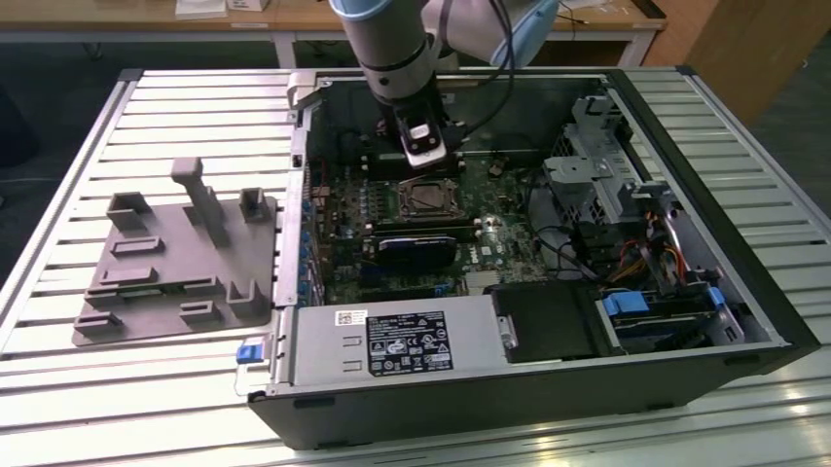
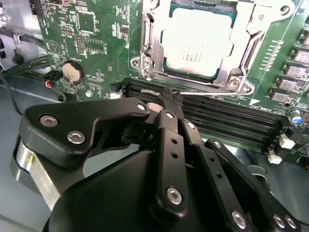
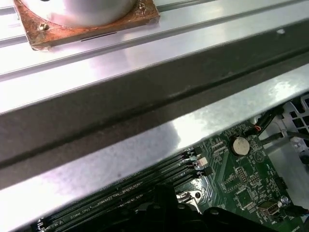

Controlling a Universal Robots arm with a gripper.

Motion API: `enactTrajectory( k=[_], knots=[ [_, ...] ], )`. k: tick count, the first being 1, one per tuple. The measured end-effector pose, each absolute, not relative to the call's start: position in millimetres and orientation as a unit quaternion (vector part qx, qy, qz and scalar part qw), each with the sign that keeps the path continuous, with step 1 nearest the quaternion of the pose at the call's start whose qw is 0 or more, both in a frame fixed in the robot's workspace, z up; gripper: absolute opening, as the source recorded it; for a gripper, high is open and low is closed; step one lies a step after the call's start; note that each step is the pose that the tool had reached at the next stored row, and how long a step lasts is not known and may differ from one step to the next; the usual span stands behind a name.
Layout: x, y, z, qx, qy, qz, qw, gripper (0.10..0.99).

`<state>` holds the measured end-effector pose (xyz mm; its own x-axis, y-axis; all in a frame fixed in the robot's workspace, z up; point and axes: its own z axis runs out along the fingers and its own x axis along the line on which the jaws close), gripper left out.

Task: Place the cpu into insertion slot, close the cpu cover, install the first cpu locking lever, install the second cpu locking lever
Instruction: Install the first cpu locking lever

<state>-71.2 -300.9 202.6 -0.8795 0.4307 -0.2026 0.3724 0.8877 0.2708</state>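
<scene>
A slatted metal surface (image 1: 156,107) carried an open computer case (image 1: 520,413), with the insertion slot (image 1: 425,199) near its middle. The black claw (image 2: 169,96), pressed together, hung over the memory slots (image 2: 227,121) just beside the slot. The cpu cover (image 2: 244,58) lay closed on the slot, framing the cpu (image 2: 198,43) seated inside it.

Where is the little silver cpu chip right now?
In the second wrist view the cpu lies on the green motherboard, framed by the cpu cover, beside the long black memory slots.

Slatted metal table (image 1: 78,126), wooden desk (image 1: 117,15) behind
</scene>
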Motion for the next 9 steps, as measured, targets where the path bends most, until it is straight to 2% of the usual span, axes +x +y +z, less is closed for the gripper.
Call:
enactTrajectory(
  k=[9],
  knots=[
    [-71.3,-300.8,195.6,0.211,0.962,0.112,0.13,0.102]
  ],
)
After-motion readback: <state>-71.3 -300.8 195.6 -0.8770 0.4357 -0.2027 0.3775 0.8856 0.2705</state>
